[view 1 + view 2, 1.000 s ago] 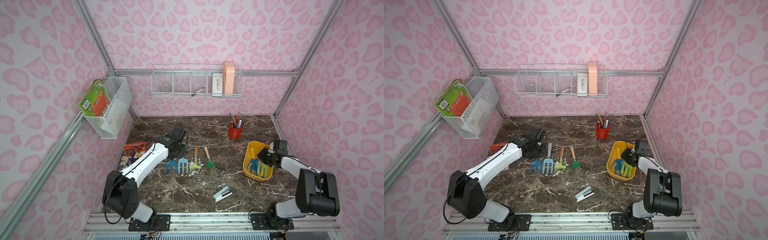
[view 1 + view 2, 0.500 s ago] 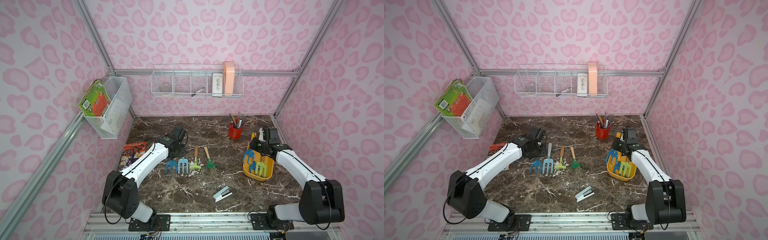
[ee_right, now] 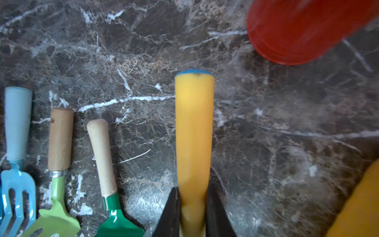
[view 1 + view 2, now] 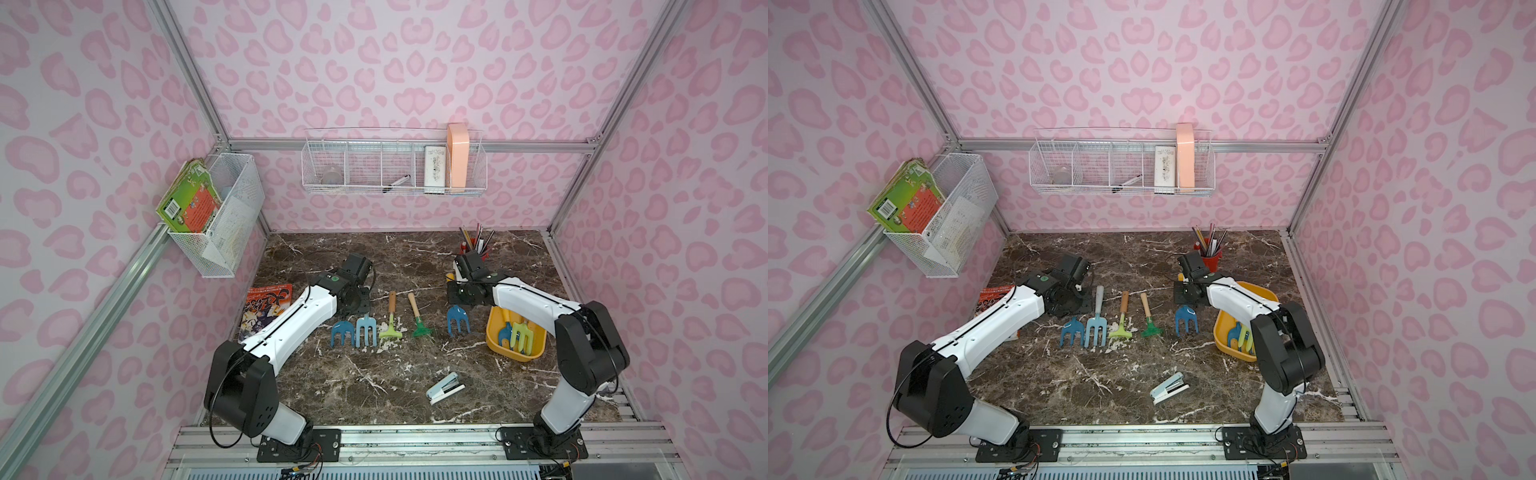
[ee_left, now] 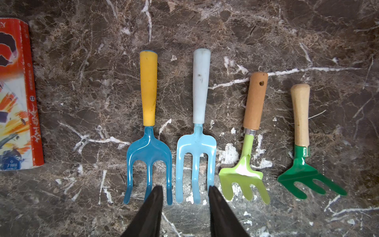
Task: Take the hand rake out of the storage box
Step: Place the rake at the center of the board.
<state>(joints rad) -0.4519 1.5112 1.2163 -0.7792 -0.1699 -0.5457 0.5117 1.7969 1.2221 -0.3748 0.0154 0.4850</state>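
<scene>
Four garden tools lay side by side on the dark marbled surface [image 5: 287, 41]: a yellow-handled fork [image 5: 148, 143] with a blue head, a pale blue fork [image 5: 196, 143], a lime green rake [image 5: 246, 174] and a dark green rake [image 5: 301, 172]. A red-spined book [image 5: 18, 102] lay apart from the yellow-handled fork. The left claw [image 5: 185, 189] hung with its black fingers [image 5: 152, 209] parted over the two forks' tines.

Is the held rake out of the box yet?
Out. The right gripper holds the rake; its head is over the table, beside the box.
</scene>
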